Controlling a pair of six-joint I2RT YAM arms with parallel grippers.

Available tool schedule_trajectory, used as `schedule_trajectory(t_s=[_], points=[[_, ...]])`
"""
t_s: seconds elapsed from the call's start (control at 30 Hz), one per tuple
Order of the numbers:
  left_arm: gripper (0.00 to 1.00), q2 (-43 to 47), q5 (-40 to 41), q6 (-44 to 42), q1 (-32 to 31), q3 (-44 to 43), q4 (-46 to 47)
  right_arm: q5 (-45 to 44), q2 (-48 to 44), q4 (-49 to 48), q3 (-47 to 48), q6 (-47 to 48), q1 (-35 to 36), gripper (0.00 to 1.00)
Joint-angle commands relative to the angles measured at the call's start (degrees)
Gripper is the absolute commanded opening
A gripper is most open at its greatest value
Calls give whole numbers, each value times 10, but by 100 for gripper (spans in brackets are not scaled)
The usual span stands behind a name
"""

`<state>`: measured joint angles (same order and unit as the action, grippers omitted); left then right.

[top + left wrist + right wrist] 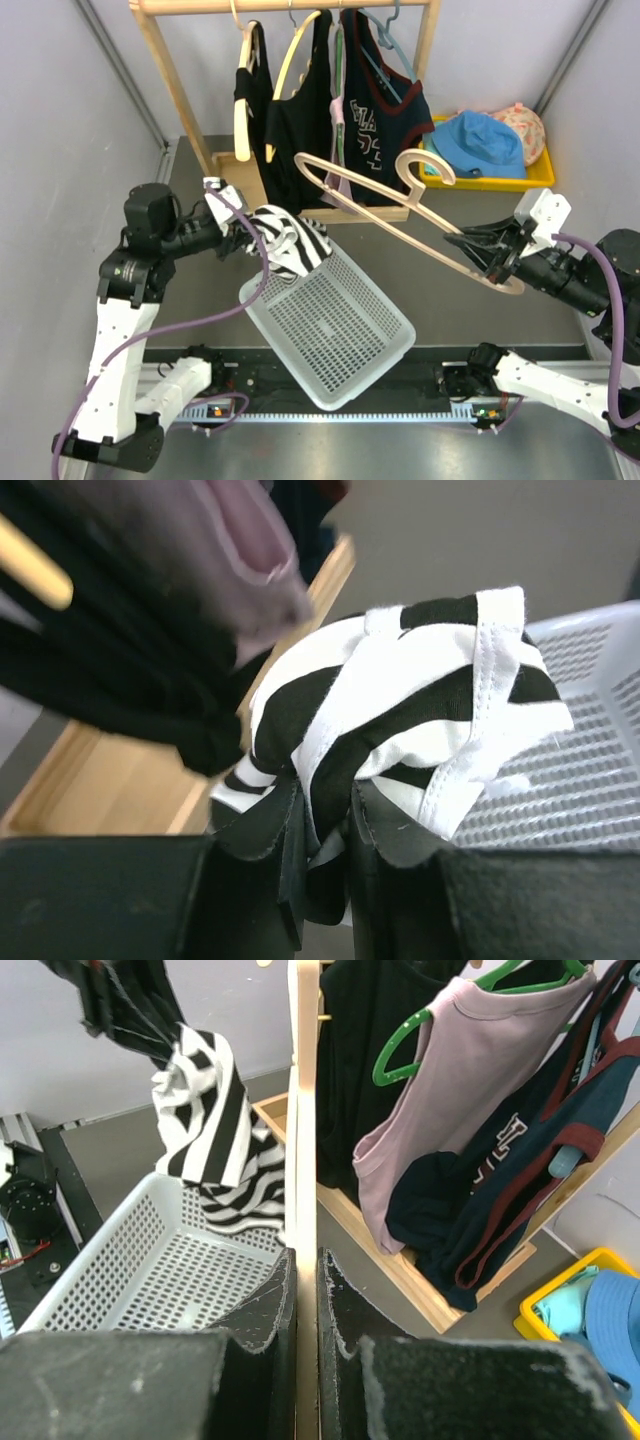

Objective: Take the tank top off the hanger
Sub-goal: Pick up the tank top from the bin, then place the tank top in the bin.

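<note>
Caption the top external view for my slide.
Left end effector holds striped tank top over white basket; right end effector grips bare wooden hanger.

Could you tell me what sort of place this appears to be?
Probably a lab test cell staged as a wardrobe corner: bare grey walls, a wooden clothes rack of hung tops, and a white perforated basket.
</note>
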<state>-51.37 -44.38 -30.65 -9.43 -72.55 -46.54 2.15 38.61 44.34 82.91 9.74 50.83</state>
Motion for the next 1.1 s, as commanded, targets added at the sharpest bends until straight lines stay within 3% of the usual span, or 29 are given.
schedule_trajectory(t_s=[0.0,0.1,0.17,0.3,0.47,0.63,0.73,0.77,0.8,1.07], points=[[24,9,-143,95,-12,-1,81,-15,-11,-33,2,-11,-5,0],[22,18,-158,270,-55,33,223,-34,-13,-37,2,-11,-6,0],[22,9,-136,280,-99,36,234,-45,-16,-41,2,-13,-5,0],[22,0,-137,293,-117,78,219,-65,-26,-43,2,-17,-5,0],[20,8,-124,213,-119,148,145,-80,-33,-42,4,-18,-5,0],[22,1,-92,28,-119,181,-1,-82,-35,-39,-1,-18,-5,0],[53,5,-74,-26,-119,208,-22,-81,-35,-42,-6,-19,-5,0],[84,4,-67,-35,-120,214,-25,-81,-35,-43,-6,-19,-5,0],[99,3,-60,-52,-121,219,-26,-82,-35,-43,-6,-19,-5,0],[99,-7,20,-66,-120,168,-10,-80,-29,-38,-4,-22,-5,0]])
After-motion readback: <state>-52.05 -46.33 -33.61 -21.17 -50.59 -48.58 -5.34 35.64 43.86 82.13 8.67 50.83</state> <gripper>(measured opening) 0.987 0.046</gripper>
